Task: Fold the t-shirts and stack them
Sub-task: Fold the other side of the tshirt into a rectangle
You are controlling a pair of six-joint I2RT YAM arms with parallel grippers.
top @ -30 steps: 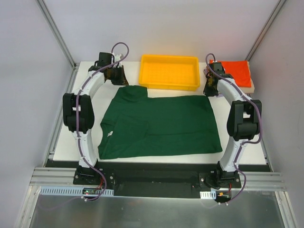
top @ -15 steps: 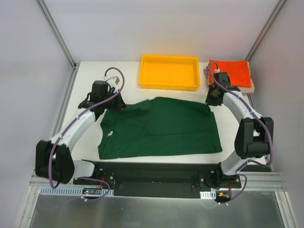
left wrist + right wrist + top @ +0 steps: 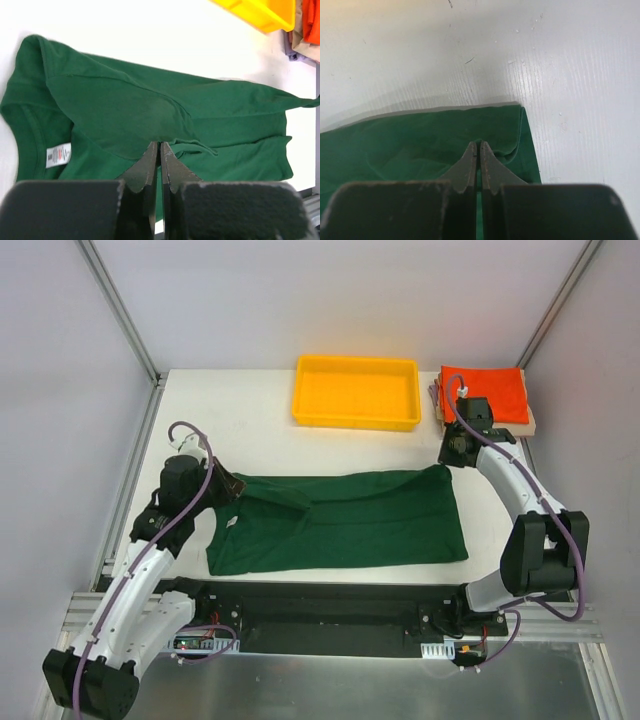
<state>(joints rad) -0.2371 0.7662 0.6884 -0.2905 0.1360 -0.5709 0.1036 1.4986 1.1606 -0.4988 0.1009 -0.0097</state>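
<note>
The dark green t-shirt (image 3: 340, 520) lies on the white table, its far edge lifted and folded toward the near side. My left gripper (image 3: 233, 487) is shut on the shirt's far-left edge; the left wrist view shows the cloth (image 3: 150, 110) pinched at the fingertips (image 3: 151, 150), with the white neck label (image 3: 58, 155) at left. My right gripper (image 3: 447, 464) is shut on the shirt's far-right corner; the right wrist view shows the green cloth (image 3: 420, 145) between the fingertips (image 3: 487, 152). A folded orange-red shirt (image 3: 490, 392) tops a stack at the far right.
A yellow plastic tray (image 3: 357, 392) stands at the far middle of the table (image 3: 230, 410). It also shows in the left wrist view (image 3: 260, 12), beside the stack's tan and lavender edges (image 3: 295, 45).
Both grippers have pulled the shirt's far edge toward the near side. The left arm swung far back toward its base. The shirt now shows as a narrower band.
</note>
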